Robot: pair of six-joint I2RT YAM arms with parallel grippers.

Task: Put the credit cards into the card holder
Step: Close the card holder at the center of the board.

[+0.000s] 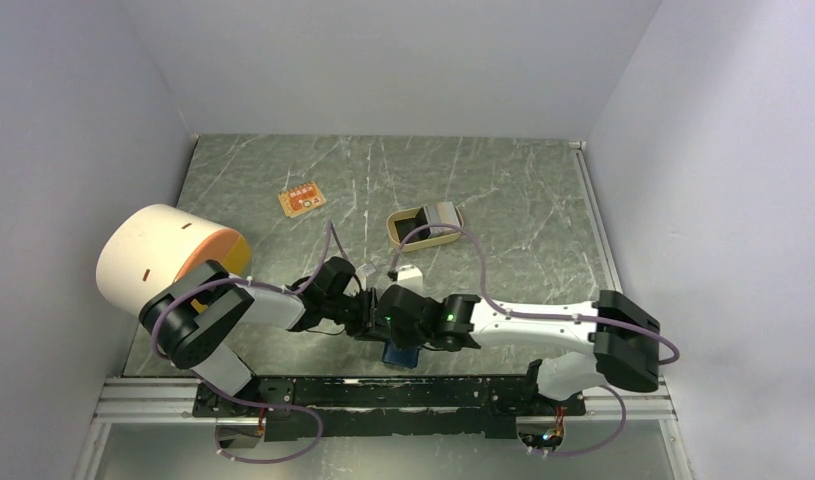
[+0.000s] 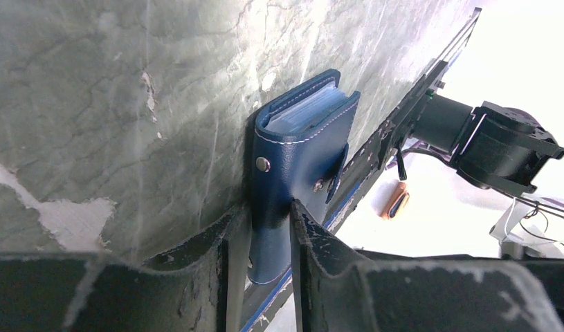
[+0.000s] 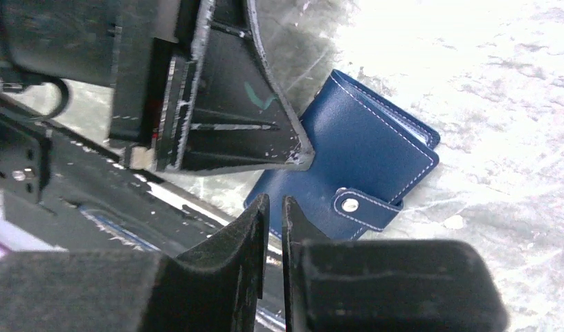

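Note:
The card holder (image 2: 303,138) is a navy folding wallet, folded shut with its snap strap fastened, at the table's front edge (image 1: 401,355). My left gripper (image 2: 270,207) is shut on its near end, one finger on each face. Pale sleeves show at its far open edge. My right gripper (image 3: 275,204) hovers over the holder (image 3: 362,166); its jaws stand a narrow slit apart with nothing between them. A left finger (image 3: 230,117) crosses that view. Grey credit cards (image 1: 444,215) lie in the tan tray (image 1: 424,240).
An orange board (image 1: 301,201) lies at the back left. A large white and orange cylinder (image 1: 168,255) stands at the left by the wall. A small white piece (image 1: 408,272) is part of the right arm's wrist. The black front rail (image 1: 383,390) runs close under both arms.

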